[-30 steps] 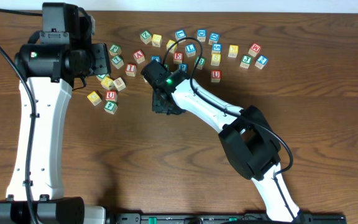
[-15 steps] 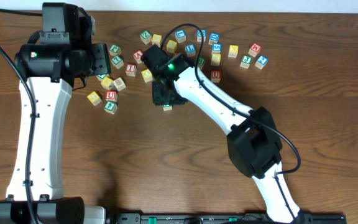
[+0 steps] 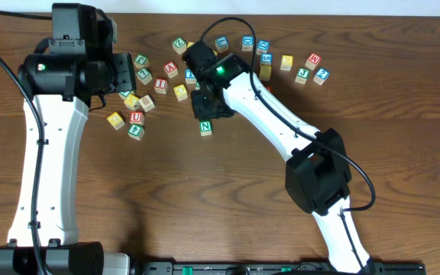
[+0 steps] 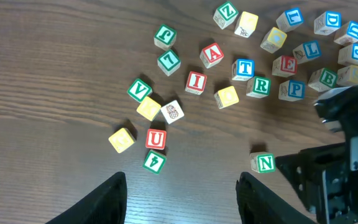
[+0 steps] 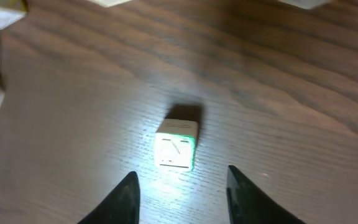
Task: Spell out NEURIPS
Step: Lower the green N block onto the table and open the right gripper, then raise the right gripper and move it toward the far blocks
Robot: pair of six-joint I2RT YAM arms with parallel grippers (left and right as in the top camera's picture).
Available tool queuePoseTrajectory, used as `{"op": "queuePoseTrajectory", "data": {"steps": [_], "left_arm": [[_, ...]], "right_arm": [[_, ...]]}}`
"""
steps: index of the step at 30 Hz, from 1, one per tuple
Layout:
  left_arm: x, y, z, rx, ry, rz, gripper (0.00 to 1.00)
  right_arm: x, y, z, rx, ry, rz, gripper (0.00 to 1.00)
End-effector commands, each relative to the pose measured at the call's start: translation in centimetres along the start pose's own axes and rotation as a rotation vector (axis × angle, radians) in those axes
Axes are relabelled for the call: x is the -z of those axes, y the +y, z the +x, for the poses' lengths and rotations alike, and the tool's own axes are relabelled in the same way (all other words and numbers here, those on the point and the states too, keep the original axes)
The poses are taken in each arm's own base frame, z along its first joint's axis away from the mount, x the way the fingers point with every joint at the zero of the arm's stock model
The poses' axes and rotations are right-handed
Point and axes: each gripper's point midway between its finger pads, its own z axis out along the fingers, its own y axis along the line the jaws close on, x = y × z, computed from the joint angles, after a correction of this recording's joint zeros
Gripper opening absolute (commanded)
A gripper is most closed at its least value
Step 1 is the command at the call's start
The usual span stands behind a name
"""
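1. your right gripper point(image 5: 182, 180) stands with jaws apart and empty, low over the table point(image 5: 303, 124).
2. the n cube point(image 5: 177, 144) lies alone on the wood just ahead of its fingertips, touching neither.
3. your left gripper point(image 4: 182, 183) hangs with jaws apart, holding nothing.
4. the u cube point(image 4: 156, 139) sits well apart from the n cube; the i cube point(image 4: 196, 82), r cube point(image 4: 261, 86), p cube point(image 4: 295, 89) and e cube point(image 4: 286, 64) lie in the scatter beyond.

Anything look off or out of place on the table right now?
Nothing spilled or damaged. Only the N cube stands out: alone on bare wood, apart from the scattered cubes, under the open right pincer, not gripped.
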Motion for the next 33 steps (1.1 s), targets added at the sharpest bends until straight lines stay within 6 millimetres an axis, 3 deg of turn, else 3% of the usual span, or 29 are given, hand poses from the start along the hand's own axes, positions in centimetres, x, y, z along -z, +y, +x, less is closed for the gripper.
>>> {"op": "queuePoseTrajectory", "data": {"steps": [1, 10, 14, 23, 33], "left_arm": [[0.3, 0.1, -0.1, 0.004, -0.006, -0.008, 0.56], [0.3, 0.1, -0.1, 0.004, -0.006, -0.008, 0.56], [0.3, 0.1, -0.1, 0.004, -0.006, -0.008, 0.56], [0.3, 0.1, -0.1, 0.004, -0.006, -0.008, 0.56], [0.3, 0.1, -0.1, 0.004, -0.006, -0.008, 0.56]], "right_arm": [[-2.5, 0.9, 1.4, 0.098, 0.062, -0.009, 0.45], [-5.7, 0.5, 2.8, 0.104, 0.124, 0.024, 0.51], [-6.8, 0.2, 3.2, 0.102, 0.143, 0.033, 0.47], [-6.9, -0.5, 2.7, -0.055, 0.117, 0.079, 0.27], [-6.9, -0.3, 2.8, -0.247, 0.108, 0.088, 0.27]]}}
